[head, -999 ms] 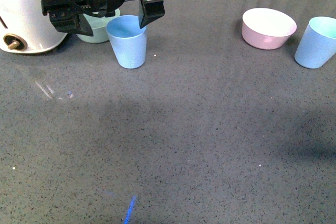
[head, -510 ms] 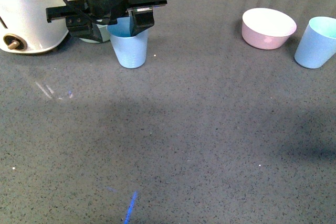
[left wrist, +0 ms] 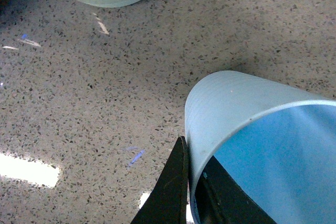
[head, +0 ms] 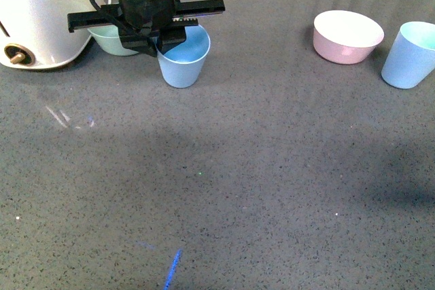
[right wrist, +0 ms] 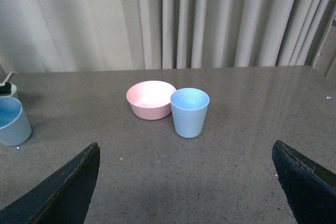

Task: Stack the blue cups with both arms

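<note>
1. Seeing left gripper (head: 163, 42) pinching the wall of the tilted blue cup (head: 185, 62), upper left of front frame
2. I read right gripper (right wrist: 185, 148) as spread wide
3. Upright second blue cup (head: 409, 54) sits upper right, just beside pink bowl (head: 348, 36)

Left end effector (head: 160, 44) on rim of tilted blue cup (head: 183, 67) beside mint bowl (head: 111, 40); second blue cup (head: 408, 56) near pink bowl (head: 347, 37)

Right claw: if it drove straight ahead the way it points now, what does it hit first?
Most likely the blue cup, nearly centred ahead of the open right claw. The pink bowl sits just behind and beside it. Only table surface lies between, though depth is hard to judge.
</note>
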Tool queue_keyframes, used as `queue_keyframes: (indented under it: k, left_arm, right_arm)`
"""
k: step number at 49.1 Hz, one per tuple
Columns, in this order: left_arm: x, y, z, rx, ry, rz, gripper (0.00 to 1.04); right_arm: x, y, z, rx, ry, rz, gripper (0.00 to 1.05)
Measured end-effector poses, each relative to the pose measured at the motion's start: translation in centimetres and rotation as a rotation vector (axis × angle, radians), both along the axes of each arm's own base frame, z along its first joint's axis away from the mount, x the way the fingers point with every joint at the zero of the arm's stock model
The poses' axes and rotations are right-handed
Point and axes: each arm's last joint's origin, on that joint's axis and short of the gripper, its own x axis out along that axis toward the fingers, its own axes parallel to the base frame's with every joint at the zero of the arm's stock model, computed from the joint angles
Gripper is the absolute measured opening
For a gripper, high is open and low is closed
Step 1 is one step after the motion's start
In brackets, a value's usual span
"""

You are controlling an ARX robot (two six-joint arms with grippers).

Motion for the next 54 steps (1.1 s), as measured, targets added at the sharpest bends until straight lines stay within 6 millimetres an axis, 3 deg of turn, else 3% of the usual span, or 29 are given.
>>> queue_keyframes:
  k: [10, 17, 28, 54]
  left_arm:
    - [-3.5, -1.8, 1.5, -0.023, 0.033, -0.093, 0.02]
    - [-6.1, -4.4, 2.8, -0.116, 0.061, -0.146, 0.02]
    - [-8.2, -7.4, 2.8, -0.171, 0.086, -0.188, 0.02]
    - [-8.3, -9.6, -0.5, -0.168, 0.151, -0.184, 0.02]
  right_arm:
    - [0.0, 0.0, 0.0, 0.0, 0.0, 0.0, 0.96]
    - [0.0, 0.0, 0.0, 0.0, 0.0, 0.0, 0.96]
    - [0.0, 0.0, 0.0, 0.0, 0.0, 0.0, 0.96]
    - [0.0, 0.0, 0.0, 0.0, 0.0, 0.0, 0.96]
